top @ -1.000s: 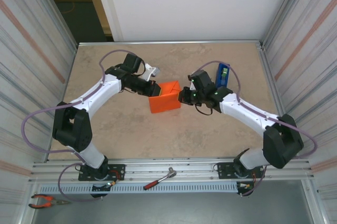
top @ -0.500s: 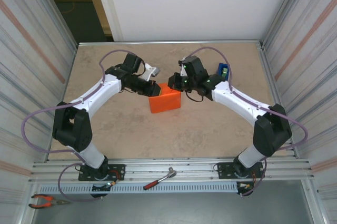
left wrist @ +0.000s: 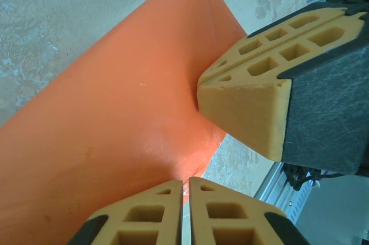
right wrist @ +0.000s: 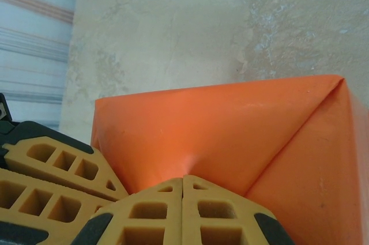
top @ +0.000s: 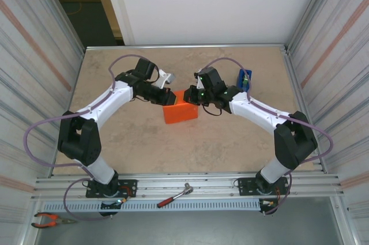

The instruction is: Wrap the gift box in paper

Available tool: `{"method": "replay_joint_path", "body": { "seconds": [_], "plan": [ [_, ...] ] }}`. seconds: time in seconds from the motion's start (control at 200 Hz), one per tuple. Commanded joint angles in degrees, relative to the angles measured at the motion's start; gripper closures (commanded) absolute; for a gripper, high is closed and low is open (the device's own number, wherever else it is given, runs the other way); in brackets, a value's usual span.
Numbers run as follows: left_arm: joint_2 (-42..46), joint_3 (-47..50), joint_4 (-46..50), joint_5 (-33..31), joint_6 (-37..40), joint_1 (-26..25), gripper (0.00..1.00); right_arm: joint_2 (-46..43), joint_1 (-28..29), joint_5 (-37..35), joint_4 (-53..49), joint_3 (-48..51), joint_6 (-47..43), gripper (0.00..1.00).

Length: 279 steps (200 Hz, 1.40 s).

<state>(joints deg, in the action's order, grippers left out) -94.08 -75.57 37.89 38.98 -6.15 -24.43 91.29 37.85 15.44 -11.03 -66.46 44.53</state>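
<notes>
The orange paper (top: 180,110) is folded into a boxy parcel mid-table; the gift box is hidden inside it. My left gripper (top: 169,98) sits at the parcel's near left top edge. In the left wrist view it (left wrist: 185,183) is slightly open at a fold of the paper (left wrist: 104,129), with creases running to its tips. My right gripper (top: 189,95) is shut against the middle of the top face, right beside the left. Its tips (right wrist: 183,178) press a small dent into the paper (right wrist: 230,129). The right fingers (left wrist: 248,106) and the left fingers (right wrist: 55,178) each appear in the other wrist view.
A blue tape dispenser (top: 244,79) stands to the right, behind the right arm. A small grey-white camera mount is fixed to the left wrist. A ratchet (top: 176,195) and pliers (top: 49,219) rest on the near rail. Corrugated walls close both sides.
The right arm swung from the parcel's right side onto the middle of its top face, ending shut against the paper beside the left gripper. The left arm and the parcel stayed put.
</notes>
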Motion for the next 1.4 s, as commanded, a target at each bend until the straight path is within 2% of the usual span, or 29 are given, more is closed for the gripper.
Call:
{"method": "replay_joint_path", "body": {
  "seconds": [0.0, 0.246, 0.752, 0.992, 1.067, 1.112, 1.157, 1.228, 1.293, 1.393],
  "plan": [
    [-0.8, -3.0, 2.4, 0.3, -0.8, 0.6, 0.86, 0.4, -0.2, -0.1, -3.3, 2.3, 0.0, 1.00],
    [-0.7, -6.6, 3.5, 1.3, -1.1, 0.7, 0.85, 0.6, -0.1, -0.3, -2.5, 3.1, 0.6, 1.00],
    [-1.3, -1.5, 3.9, -2.4, 1.4, 0.0, 0.85, 0.1, -0.2, -0.4, -1.9, 4.0, 1.2, 1.00],
    [-1.2, 0.5, 4.2, -4.9, 2.5, -0.1, 0.86, -1.0, -0.9, 1.4, -2.9, 0.6, 1.6, 1.00],
    [-1.3, 0.8, 4.2, -5.0, 2.6, -0.1, 0.86, -2.7, -2.7, 1.2, -4.5, -2.3, 1.3, 1.00],
    [-1.4, 0.8, 4.2, -5.0, 2.5, -0.1, 0.86, -3.9, -4.2, 0.7, -5.8, -4.0, 1.0, 0.91],
    [-1.4, 0.8, 4.2, -5.1, 2.6, -0.2, 0.86, -5.7, -6.1, -0.1, -6.9, -4.9, 0.7, 0.78],
    [-1.4, 0.8, 4.1, -5.1, 2.5, -0.2, 0.86, -8.1, -9.4, -2.2, -8.4, -5.3, 0.5, 0.42],
    [-1.5, 0.8, 4.0, -5.0, 2.6, -0.2, 0.86, -9.5, -13.3, -5.2, -11.8, -6.0, 0.0, 0.22],
    [-1.6, 0.7, 4.0, -5.0, 2.6, -0.2, 0.86, -9.9, -17.9, -11.7, -17.6, -7.5, -2.7, 0.14]
  ]
}}
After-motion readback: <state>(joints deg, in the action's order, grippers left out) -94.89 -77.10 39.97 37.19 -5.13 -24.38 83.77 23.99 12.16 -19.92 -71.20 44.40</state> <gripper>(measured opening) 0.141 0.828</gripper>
